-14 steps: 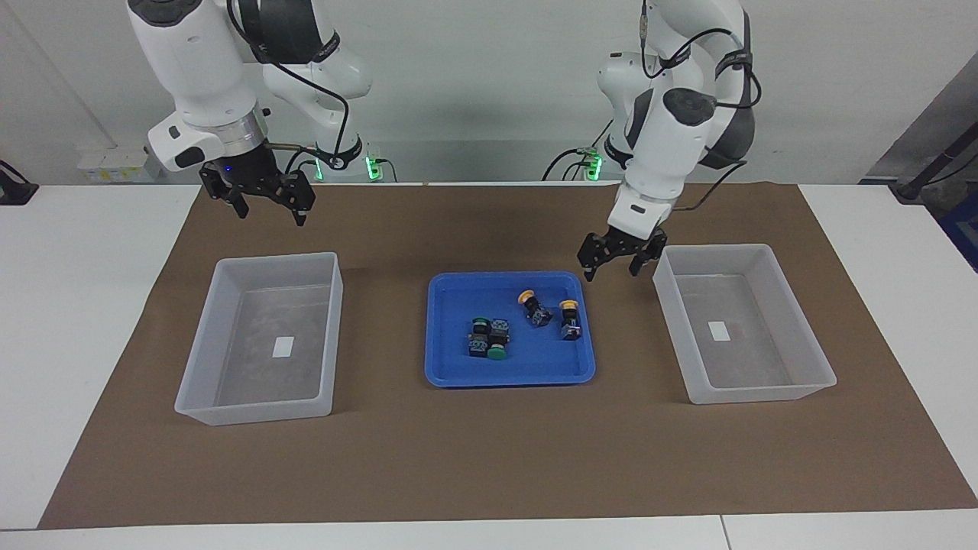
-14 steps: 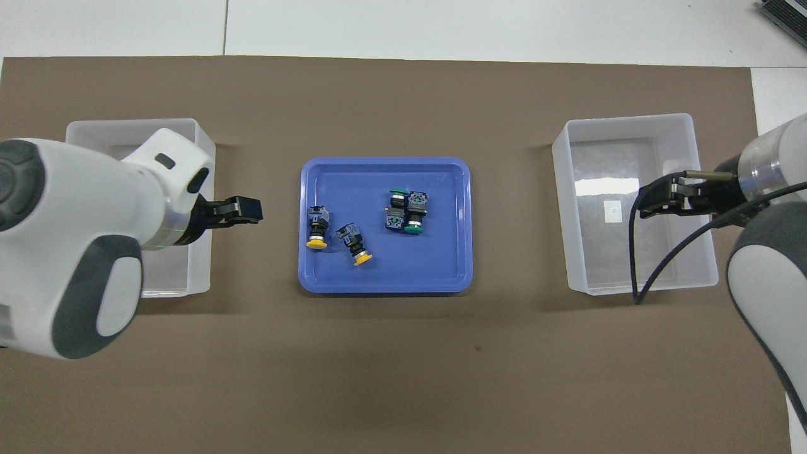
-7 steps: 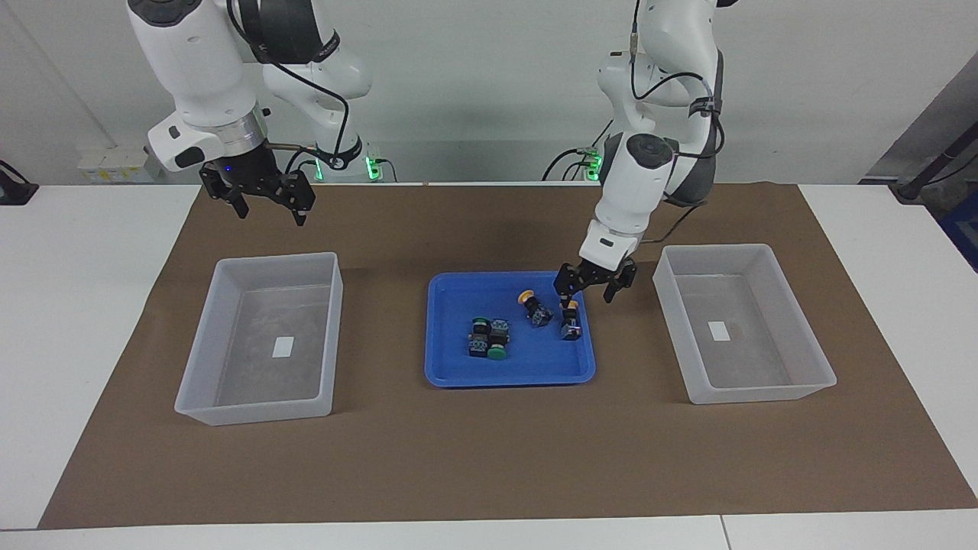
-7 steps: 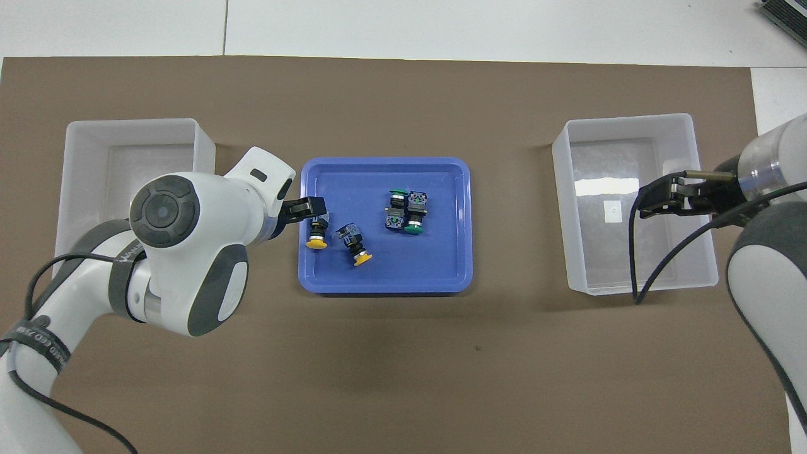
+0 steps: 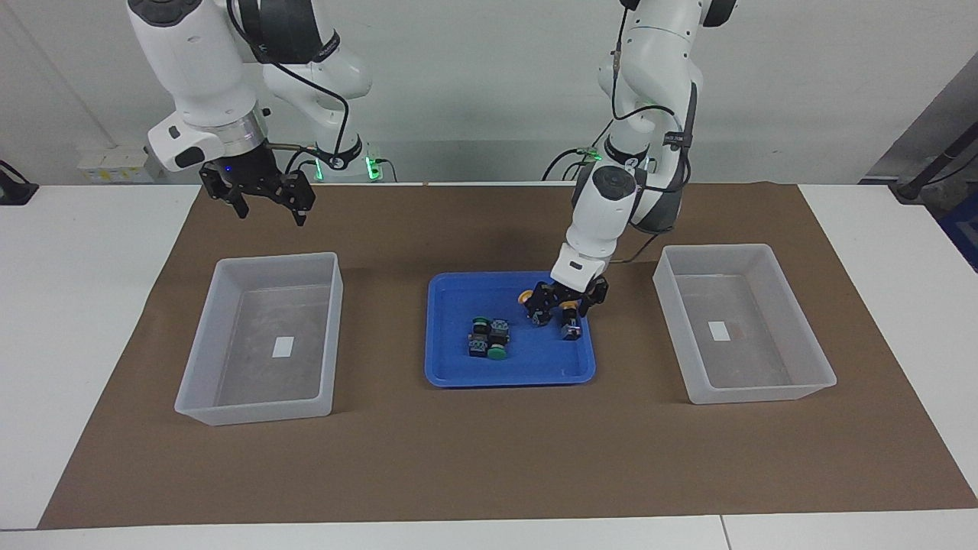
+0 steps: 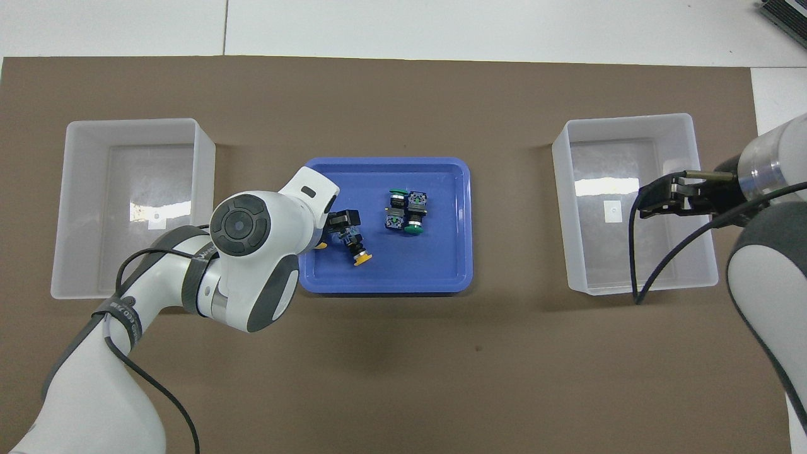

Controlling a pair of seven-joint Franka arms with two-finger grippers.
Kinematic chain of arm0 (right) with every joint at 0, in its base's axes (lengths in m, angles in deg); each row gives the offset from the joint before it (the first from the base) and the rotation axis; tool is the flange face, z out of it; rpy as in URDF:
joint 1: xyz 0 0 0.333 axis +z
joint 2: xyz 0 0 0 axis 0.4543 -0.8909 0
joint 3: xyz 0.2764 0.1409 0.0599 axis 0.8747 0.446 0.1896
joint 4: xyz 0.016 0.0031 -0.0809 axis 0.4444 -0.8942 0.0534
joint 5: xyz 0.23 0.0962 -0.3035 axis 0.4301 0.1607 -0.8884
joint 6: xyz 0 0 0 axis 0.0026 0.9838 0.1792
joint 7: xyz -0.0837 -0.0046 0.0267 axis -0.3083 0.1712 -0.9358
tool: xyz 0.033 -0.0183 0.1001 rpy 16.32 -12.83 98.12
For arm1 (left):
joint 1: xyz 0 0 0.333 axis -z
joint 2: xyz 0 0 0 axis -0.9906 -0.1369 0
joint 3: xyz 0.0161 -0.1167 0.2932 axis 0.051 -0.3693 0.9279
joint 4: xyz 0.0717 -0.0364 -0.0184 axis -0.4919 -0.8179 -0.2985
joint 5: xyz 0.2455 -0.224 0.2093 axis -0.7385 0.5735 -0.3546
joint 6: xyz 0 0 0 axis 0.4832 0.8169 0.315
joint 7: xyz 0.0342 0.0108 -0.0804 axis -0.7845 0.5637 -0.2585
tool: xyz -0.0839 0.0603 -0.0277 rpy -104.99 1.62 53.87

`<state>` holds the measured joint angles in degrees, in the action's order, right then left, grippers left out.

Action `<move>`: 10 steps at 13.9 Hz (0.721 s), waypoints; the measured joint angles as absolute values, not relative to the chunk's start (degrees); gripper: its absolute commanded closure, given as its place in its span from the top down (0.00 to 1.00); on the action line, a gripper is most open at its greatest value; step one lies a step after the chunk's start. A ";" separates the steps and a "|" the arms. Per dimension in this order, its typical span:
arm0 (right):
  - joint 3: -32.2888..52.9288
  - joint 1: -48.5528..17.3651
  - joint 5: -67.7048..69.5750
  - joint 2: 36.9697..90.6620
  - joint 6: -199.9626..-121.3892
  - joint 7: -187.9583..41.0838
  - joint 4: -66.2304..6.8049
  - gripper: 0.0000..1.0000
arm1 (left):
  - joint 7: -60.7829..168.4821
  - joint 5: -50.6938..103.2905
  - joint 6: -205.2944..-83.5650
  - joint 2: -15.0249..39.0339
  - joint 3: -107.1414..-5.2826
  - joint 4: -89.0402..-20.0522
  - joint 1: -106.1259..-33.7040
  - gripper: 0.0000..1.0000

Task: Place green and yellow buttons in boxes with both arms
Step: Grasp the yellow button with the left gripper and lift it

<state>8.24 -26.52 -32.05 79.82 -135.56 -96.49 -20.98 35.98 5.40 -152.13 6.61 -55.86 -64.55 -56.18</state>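
Two yellow buttons [image 5: 569, 327] lie in the blue tray [image 5: 504, 378] at the side toward the left arm's end. Two green buttons [image 5: 487, 340] lie side by side near its middle. My left gripper [image 5: 564, 302] is open and down low in the tray, right at the yellow buttons; I cannot tell whether it touches one. From overhead the left gripper [image 6: 342, 219] sits over the base of one yellow button [image 6: 355, 244], and the arm hides most of the other. The green buttons [image 6: 403, 211] lie apart from it. My right gripper [image 5: 260, 197] waits open, high up by its own box [image 5: 252, 409].
Both translucent boxes hold only a white label: one box [image 6: 630, 157] at the right arm's end, the other box [image 6: 126, 189] at the left arm's end. The blue tray [image 6: 441, 265] lies between them on a brown mat [image 5: 489, 458].
My left arm has swung from beside its box across into the blue tray and come down onto the yellow buttons. The right arm has not moved.
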 measured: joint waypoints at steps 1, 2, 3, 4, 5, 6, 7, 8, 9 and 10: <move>8.24 -26.52 -32.05 79.82 -135.56 -96.49 -20.98 1.00 | 35.93 5.40 -152.40 6.60 -55.86 -64.56 -56.06 1.00; 8.24 -26.52 -32.05 79.82 -135.56 -96.49 -20.98 1.00 | 35.53 5.40 -152.71 6.44 -55.87 -64.56 -55.79 1.00; 8.24 -26.52 -32.05 79.82 -135.56 -96.49 -20.98 1.00 | 34.67 5.40 -153.35 5.98 -55.88 -64.58 -55.20 1.00; 8.24 -26.52 -32.05 79.82 -135.56 -96.49 -20.98 1.00 | 33.63 5.40 -154.28 5.35 -55.88 -64.58 -54.44 1.00; 8.24 -26.52 -32.05 79.82 -135.56 -96.49 -20.98 1.00 | 32.92 5.40 -154.88 4.80 -55.87 -64.58 -53.83 1.00; 8.24 -26.52 -32.05 79.82 -135.56 -96.49 -20.98 1.00 | 32.38 5.40 -155.12 4.41 -55.88 -64.58 -53.44 1.00; 8.24 -26.52 -32.05 79.82 -135.56 -96.49 -20.98 1.00 | 32.18 5.40 -155.17 4.30 -55.83 -64.58 -53.19 1.00; 8.24 -26.52 -32.05 79.82 -135.56 -96.49 -20.98 1.00 | 31.90 5.40 -155.17 4.31 -55.83 -64.58 -52.91 1.00; 8.24 -26.52 -32.05 79.82 -135.56 -96.49 -20.98 1.00 | 31.45 5.40 -155.17 4.30 -55.81 -64.58 -52.62 1.00; 8.24 -26.52 -32.05 79.82 -135.56 -96.49 -20.98 1.00 | 31.10 5.40 -155.17 4.30 -55.80 -64.58 -52.35 1.00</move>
